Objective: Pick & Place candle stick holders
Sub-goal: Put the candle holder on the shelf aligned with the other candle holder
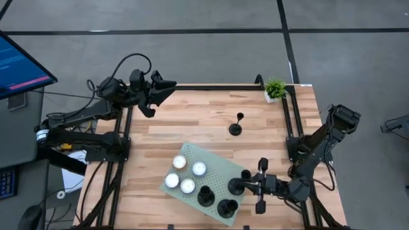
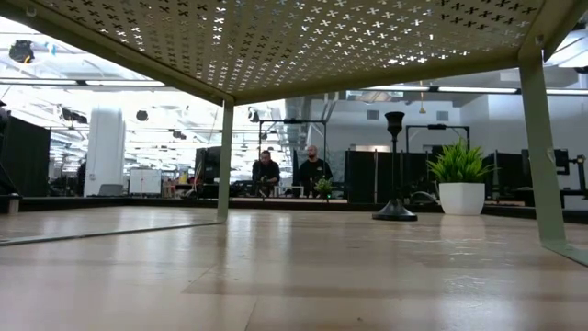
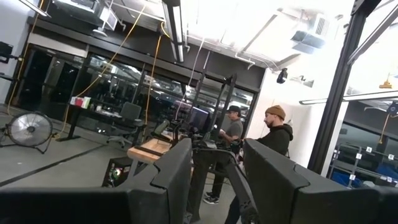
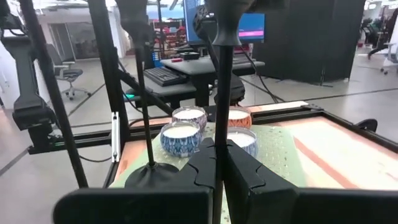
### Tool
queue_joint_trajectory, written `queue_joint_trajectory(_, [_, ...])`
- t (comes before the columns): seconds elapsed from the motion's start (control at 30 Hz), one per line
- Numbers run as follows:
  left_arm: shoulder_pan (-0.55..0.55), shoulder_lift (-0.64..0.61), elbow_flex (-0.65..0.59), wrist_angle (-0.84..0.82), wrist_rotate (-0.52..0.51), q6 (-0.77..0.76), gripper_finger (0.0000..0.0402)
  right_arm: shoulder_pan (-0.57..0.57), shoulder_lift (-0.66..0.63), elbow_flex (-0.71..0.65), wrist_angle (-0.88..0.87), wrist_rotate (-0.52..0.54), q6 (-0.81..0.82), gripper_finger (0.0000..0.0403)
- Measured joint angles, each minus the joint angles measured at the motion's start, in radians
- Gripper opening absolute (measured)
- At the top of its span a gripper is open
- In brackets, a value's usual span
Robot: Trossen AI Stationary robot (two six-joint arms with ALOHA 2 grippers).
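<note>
Fingers of the right gripper (image 4: 219, 171) were clamped on the thin stem of a black round-based candle stick holder (image 1: 236, 186) at the pale green perforated tray (image 1: 217, 167) edge. Tipping was risked if released tilted; neighbouring black holders (image 1: 206, 196) stood near. Left gripper (image 3: 217, 165) was held parted, raised off-table.

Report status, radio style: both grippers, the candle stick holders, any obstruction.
Right gripper shut on holder stem at green tray edge. Left gripper open, parked far corner. Two holders on tray, one mid-table. Candles close by.
</note>
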Motion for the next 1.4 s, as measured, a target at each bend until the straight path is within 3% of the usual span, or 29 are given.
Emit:
queue_joint_trajectory(0.43, [0.0, 0.0, 0.0, 0.0, 0.0, 0.008, 0.0144, 0.01, 0.0, 0.0, -0.016, 0.003, 0.032, 0.0018])
queue_joint_trajectory(0.9, [0.0, 0.0, 0.0, 0.0, 0.0, 0.011, 0.0144, 0.003, 0.0, 0.0, -0.029, 0.082, 0.032, 0.0114])
queue_joint_trajectory(1.2, [0.0, 0.0, 0.0, 0.0, 0.0, 0.011, 0.0144, 0.011, -0.079, 0.0, -0.031, 0.085, 0.035, 0.0211])
queue_joint_trajectory(1.3, [0.0, 0.0, 0.0, 0.0, 0.0, 0.011, 0.0144, 0.046, -0.149, 0.0, -0.031, 0.174, -0.035, 0.0229])
queue_joint_trajectory(1.4, [0.0, 0.0, 0.0, -0.011, 0.0, 0.011, 0.0144, 0.096, -0.245, 0.0, -0.029, 0.355, -0.143, 0.0232])
